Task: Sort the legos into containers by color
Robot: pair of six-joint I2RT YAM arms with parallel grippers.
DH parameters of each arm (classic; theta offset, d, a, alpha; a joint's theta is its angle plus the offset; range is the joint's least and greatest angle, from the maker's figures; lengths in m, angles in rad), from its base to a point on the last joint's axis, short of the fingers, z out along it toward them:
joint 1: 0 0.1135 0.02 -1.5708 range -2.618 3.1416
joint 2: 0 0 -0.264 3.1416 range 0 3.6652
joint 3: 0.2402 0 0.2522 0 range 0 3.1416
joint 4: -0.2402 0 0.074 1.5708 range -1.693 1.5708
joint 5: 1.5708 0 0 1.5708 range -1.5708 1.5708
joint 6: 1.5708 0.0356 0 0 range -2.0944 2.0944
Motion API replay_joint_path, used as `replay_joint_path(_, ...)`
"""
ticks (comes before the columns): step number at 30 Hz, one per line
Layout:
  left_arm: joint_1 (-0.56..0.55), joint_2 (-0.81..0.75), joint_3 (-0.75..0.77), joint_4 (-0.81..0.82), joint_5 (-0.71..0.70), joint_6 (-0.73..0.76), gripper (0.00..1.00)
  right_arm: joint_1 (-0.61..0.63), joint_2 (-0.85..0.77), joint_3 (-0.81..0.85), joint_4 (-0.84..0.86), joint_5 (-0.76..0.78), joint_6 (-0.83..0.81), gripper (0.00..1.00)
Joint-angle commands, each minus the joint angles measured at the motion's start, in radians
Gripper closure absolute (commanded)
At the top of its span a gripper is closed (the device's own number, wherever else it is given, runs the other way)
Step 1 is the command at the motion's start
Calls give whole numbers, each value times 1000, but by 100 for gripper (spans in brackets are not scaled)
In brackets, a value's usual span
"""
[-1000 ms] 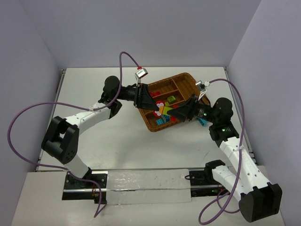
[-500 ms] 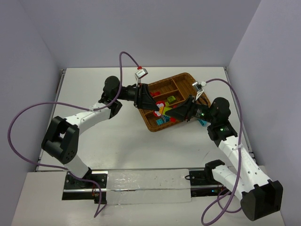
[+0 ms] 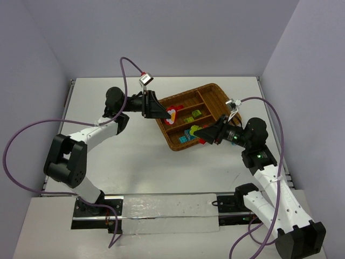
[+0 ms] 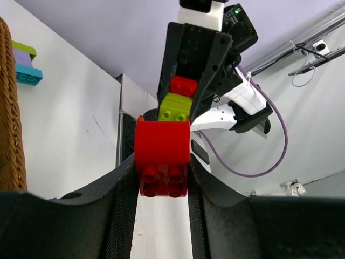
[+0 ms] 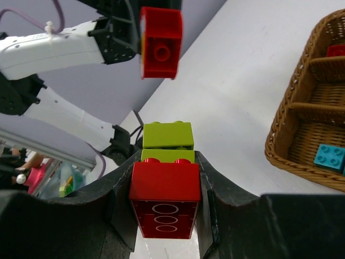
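Observation:
My left gripper [image 3: 168,112] is shut on a red lego [image 4: 161,156], held above the left end of the wicker tray [image 3: 215,87]. My right gripper [image 3: 198,130] hangs over the tray's near side, shut on a stack of a red brick [image 5: 164,186] with yellow-green bricks [image 5: 167,135] on top. The two grippers face each other with a gap between them. The left gripper's red brick [image 5: 160,43] shows in the right wrist view. Inside the tray's slots lie red [image 3: 178,107], yellow-green [image 3: 197,113] and cyan legos [image 3: 188,135].
A small stack of yellow-green, purple and cyan bricks [image 4: 24,63] stands on the white table beyond the tray's edge [image 4: 9,124]. Grey walls close in the table on three sides. Purple cables loop above both arms.
The grippers, close together over the tray before, have drawn apart. The left one moved up and left with its red brick; the right one stayed almost in place with the red and green stack.

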Motion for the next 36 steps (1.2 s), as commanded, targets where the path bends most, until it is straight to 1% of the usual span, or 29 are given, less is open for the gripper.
replay_joint_path(1, -11, -46, 51, -173, -29, 136, 100, -9, -16, 34, -102, 100, -60, 100)
replay_joint_path(2, -11, -40, 85, -332, -94, 221, 100, -8, -16, 53, -158, 162, -75, 100)
replay_joint_path(3, -12, -31, 125, -483, -112, 311, 100, -7, -16, 69, -205, 223, -85, 100)
replay_joint_path(4, -16, -8, 195, -703, -199, 435, 100, -9, -22, 93, -279, 347, -98, 100)
replay_joint_path(5, -20, -2, 241, -757, -263, 496, 100, -9, -29, 104, -318, 423, -101, 100)
replay_joint_path(6, -22, 22, 286, -888, -332, 529, 100, -9, -42, 110, -353, 504, -106, 100)
replay_joint_path(7, -24, 57, 332, -982, -405, 550, 100, -9, -57, 114, -386, 582, -108, 100)
replay_joint_path(9, -25, 120, 398, -1065, -504, 558, 100, -9, -80, 117, -424, 674, -104, 100)
replay_joint_path(14, -28, 277, 520, -1161, -658, 551, 100, -9, -109, 102, -452, 721, -100, 100)
replay_joint_path(16, -29, 346, 592, -1204, -734, 548, 100, -9, -111, 99, -463, 726, -99, 100)
replay_joint_path(19, -29, 428, 674, -1246, -746, 544, 100, -9, -116, 100, -474, 725, -106, 100)
replay_joint_path(23, -29, 461, 724, -1257, -796, 545, 100, -9, -118, 95, -475, 725, -108, 100)
replay_joint_path(25, -30, 515, 806, -1311, -866, 551, 100, -9, -111, 90, -468, 717, -105, 100)
replay_joint_path(29, -33, 614, 937, -1376, -912, 554, 100, -7, -111, 88, -464, 712, -102, 100)
replay_joint_path(31, -36, 644, 986, -1398, -926, 553, 98, -9, -113, 90, -470, 714, -105, 100)
replay_joint_path(32, -36, 654, 995, -1406, -939, 552, 96, -9, -115, 89, -476, 714, -107, 100)
replay_joint_path(36, -36, 669, 992, -1416, -1002, 545, 94, -9, -116, 84, -482, 718, -111, 100)
